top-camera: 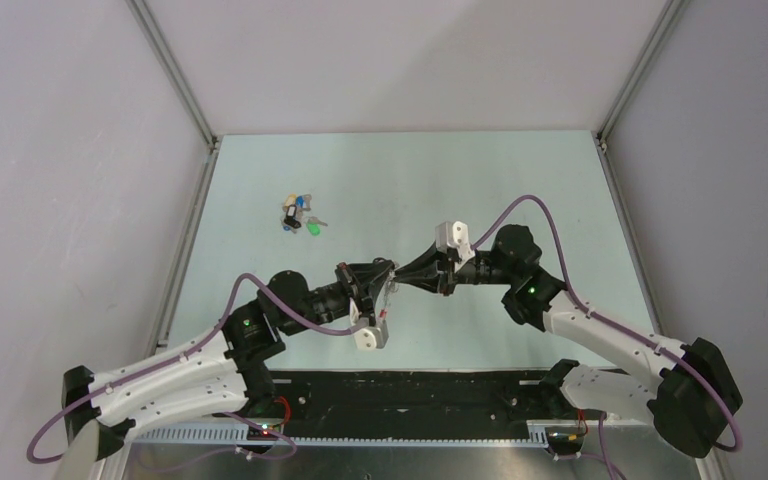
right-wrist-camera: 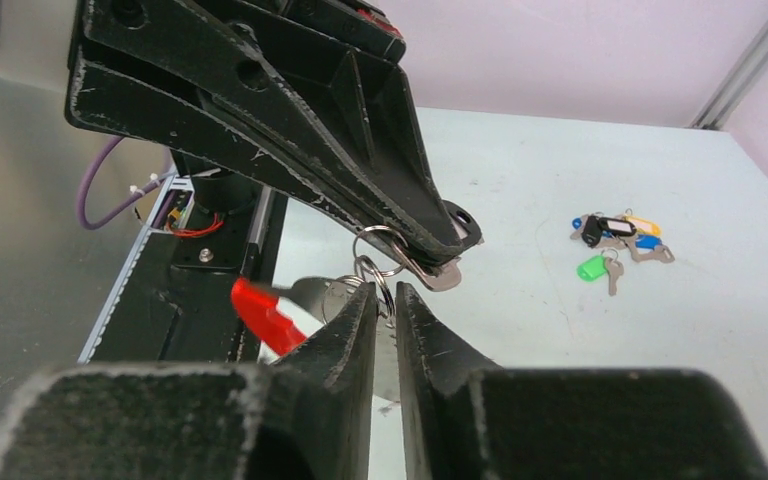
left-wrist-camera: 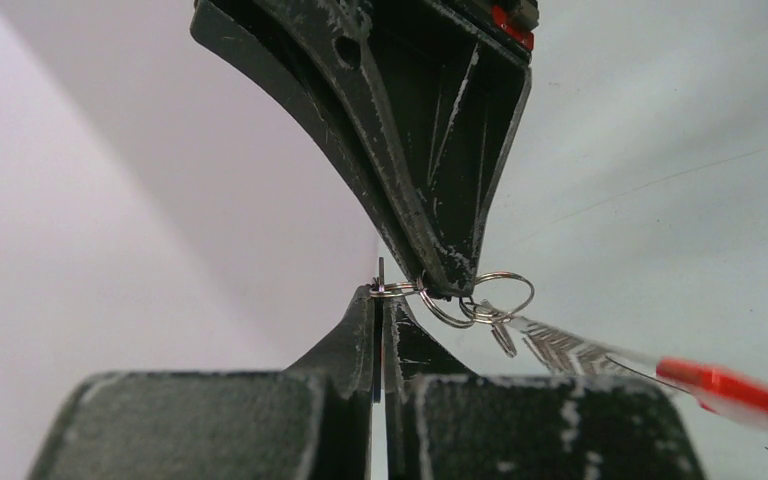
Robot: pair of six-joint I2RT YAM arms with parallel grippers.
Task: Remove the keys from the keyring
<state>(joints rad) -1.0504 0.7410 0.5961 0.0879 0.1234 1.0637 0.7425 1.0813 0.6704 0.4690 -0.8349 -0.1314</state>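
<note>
My two grippers meet tip to tip above the middle of the table. My left gripper [top-camera: 385, 281] [left-wrist-camera: 380, 295] is shut on a thin silver key [right-wrist-camera: 442, 277], seen edge-on between its pads. My right gripper [top-camera: 406, 277] [right-wrist-camera: 385, 293] is shut on the small silver wire rings [left-wrist-camera: 505, 292] [right-wrist-camera: 372, 248] of the keyring. The keyring's red part [left-wrist-camera: 730, 385] [right-wrist-camera: 265, 315] hangs beside them, blurred. A loose bunch of keys [top-camera: 298, 215] [right-wrist-camera: 615, 240] with green, black, blue and yellow heads lies on the table, far left of the grippers.
Grey enclosure walls with aluminium rails [top-camera: 175, 80] stand round the pale green table [top-camera: 520, 190]. A black base plate [top-camera: 410, 390] runs along the near edge. Purple cables [top-camera: 530, 205] loop over both arms.
</note>
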